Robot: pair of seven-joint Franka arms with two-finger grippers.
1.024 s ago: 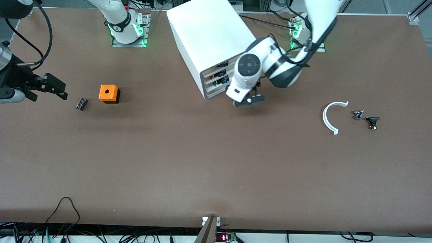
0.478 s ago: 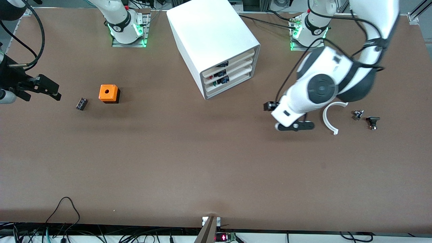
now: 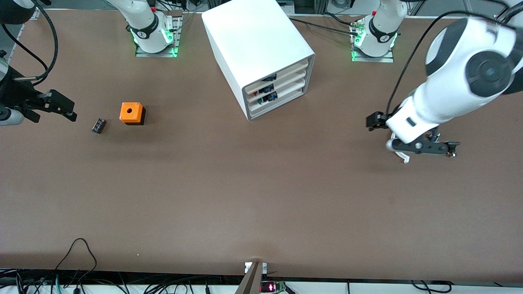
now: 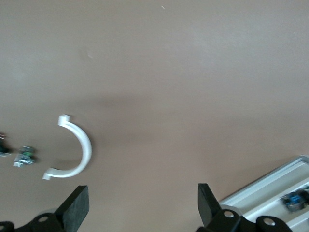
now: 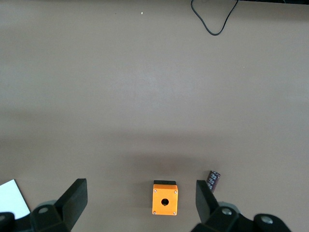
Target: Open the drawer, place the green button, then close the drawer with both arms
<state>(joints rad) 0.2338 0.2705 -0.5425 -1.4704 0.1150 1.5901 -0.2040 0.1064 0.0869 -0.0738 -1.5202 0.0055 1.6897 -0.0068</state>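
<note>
The white cabinet (image 3: 257, 41) stands at the middle of the table's robot side, with all four drawers shut. The third drawer down (image 3: 288, 90) is flush with the others. My left gripper (image 3: 408, 136) is open and empty, high over the white half-ring (image 3: 404, 157); in the left wrist view the gripper (image 4: 142, 208) has bare table between its fingers. A tiny part showing green (image 4: 25, 155), apparently the button, lies beside the half-ring (image 4: 77, 150); the left hand hides it in the front view. My right gripper (image 3: 61, 108) waits open and empty at the right arm's end.
An orange cube with a round hole (image 3: 131, 112) and a small black part (image 3: 98, 125) lie near the right gripper (image 5: 140, 198). Another small dark part (image 3: 451, 148) lies beside the left gripper. A cabinet corner (image 4: 270, 191) shows in the left wrist view.
The left arm has swung away from the cabinet's front toward its own end of the table and is now over the half-ring. The right gripper has barely shifted.
</note>
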